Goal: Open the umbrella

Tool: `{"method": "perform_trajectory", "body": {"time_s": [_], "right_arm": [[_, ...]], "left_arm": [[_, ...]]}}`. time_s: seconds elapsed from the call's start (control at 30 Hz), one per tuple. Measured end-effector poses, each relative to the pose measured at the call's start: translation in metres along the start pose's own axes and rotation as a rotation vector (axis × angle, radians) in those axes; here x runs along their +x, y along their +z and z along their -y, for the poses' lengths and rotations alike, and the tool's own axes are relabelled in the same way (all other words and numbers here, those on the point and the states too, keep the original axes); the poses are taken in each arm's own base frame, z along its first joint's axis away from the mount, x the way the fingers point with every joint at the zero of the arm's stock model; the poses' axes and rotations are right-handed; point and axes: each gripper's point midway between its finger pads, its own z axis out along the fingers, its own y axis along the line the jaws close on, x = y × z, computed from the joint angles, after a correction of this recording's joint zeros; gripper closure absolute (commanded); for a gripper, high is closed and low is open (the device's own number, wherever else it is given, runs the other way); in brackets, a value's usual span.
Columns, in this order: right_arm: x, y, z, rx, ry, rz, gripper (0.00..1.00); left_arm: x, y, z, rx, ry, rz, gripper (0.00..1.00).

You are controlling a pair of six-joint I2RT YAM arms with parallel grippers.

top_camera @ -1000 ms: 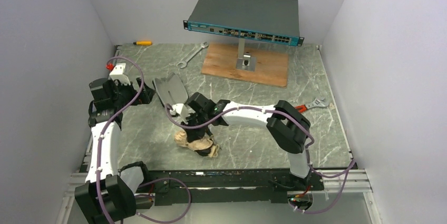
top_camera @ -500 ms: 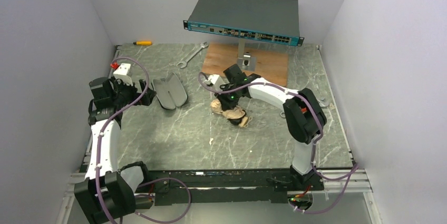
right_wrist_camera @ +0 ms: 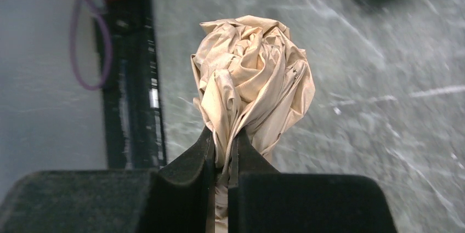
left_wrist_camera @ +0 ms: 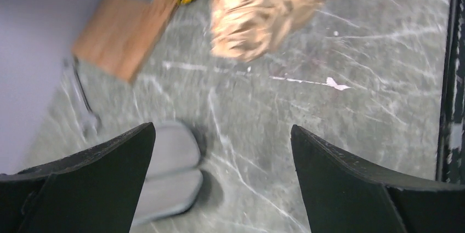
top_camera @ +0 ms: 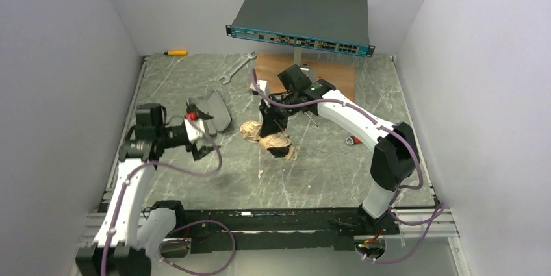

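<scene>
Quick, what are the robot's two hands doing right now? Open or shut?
Left gripper: open, holding nothing.
Right gripper: shut on the umbrella.

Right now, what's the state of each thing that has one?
cream-beige fabric folding umbrella: folded, fabric bunched, not opened.
right gripper: fingers shut on the umbrella.
left gripper: fingers wide open, empty.
flat dark-grey network switch box: raised on a post over the wooden board.
</scene>
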Motion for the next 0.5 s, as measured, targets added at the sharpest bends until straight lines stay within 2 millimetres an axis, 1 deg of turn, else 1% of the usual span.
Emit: {"method": "perform_trajectory", "body": {"time_s": [0.1,0.2,0.3,0.43,0.5], "right_arm": [[-0.018,-0.007,-0.023,-0.1,0.003,0.062,1.0],[-0.022,-0.011,-0.04,-0.187,0.016,0.079,1.0],[-0.024,-0.013,-0.051,-0.252,0.034,0.078,1.0],[-0.024,-0.012,-0.059,-0.304,0.048,0.08,1.0],[-0.024,-0.012,-0.062,-0.321,0.05,0.076,1.0]], "left_arm": [[-0.022,0.009,0.034,0.066,0.252,0.072,0.0],[-0.038,0.017,0.058,0.1,0.466,0.132,0.0],[-0.045,0.03,0.066,0.136,0.595,0.142,0.0],[-0.042,0.051,0.07,0.184,0.688,0.102,0.01],[-0.039,0.061,0.07,0.192,0.719,0.074,0.05]]}}
